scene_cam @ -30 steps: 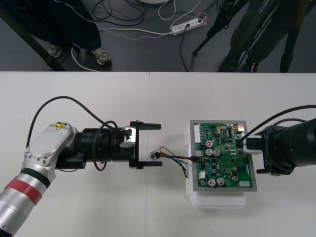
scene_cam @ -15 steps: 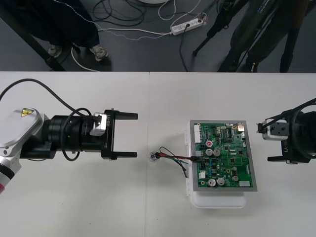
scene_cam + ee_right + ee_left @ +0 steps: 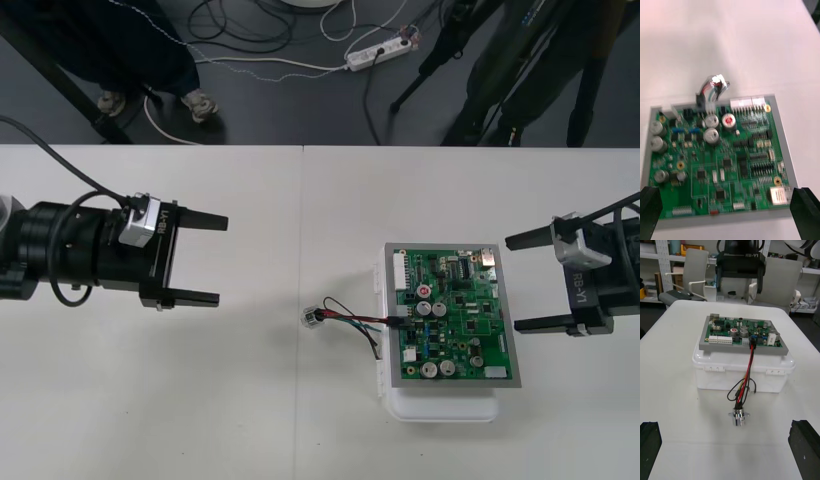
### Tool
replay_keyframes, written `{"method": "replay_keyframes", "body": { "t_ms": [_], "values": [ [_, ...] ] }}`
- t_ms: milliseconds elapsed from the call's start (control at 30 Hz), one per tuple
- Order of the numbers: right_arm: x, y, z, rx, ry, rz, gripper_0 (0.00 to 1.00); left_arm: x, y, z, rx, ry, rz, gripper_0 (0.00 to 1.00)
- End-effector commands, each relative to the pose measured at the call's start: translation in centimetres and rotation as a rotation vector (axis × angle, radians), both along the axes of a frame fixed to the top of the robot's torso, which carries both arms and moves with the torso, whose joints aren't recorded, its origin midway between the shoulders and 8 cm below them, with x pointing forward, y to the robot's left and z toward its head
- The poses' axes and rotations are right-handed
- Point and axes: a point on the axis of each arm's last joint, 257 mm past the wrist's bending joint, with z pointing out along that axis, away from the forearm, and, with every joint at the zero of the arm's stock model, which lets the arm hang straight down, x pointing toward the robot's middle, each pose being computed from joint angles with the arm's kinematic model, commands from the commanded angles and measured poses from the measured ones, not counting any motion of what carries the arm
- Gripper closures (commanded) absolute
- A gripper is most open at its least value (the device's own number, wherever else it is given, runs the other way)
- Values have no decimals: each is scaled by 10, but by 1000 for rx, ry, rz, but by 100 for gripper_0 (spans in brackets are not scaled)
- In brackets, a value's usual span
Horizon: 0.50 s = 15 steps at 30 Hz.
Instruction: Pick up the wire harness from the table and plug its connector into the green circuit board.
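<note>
Trailing from board (image 3: 455, 320), harness (image 3: 345, 318) lies apart from left end effector (image 3: 221, 260).

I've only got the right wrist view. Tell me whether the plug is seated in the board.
Observer: The left wrist view shows the black plug standing in a connector at the edge of the green board. Its red and black wires hang down from it.
Operator: Say where the socket end lies.
Observer: The metal socket rests on the table in front of the white base, and nothing grips it.
Operator: Report the left gripper.
Observer: In the front view the left gripper is out on its own side of the table with its fingers open, well apart from the socket.
</note>
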Motion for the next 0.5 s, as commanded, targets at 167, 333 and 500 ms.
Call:
{"method": "replay_keyframes", "body": {
  "t_ms": [167,333,500],
  "values": [
    [-14,28,55,200,-5,68,0,-14,33,39,69,-4,-67,0],
    [-10,17,73,197,-48,38,0,-22,42,52,83,8,-80,0],
    [-16,13,80,148,-20,13,0,-29,44,65,82,20,-92,0]
  ]
}}
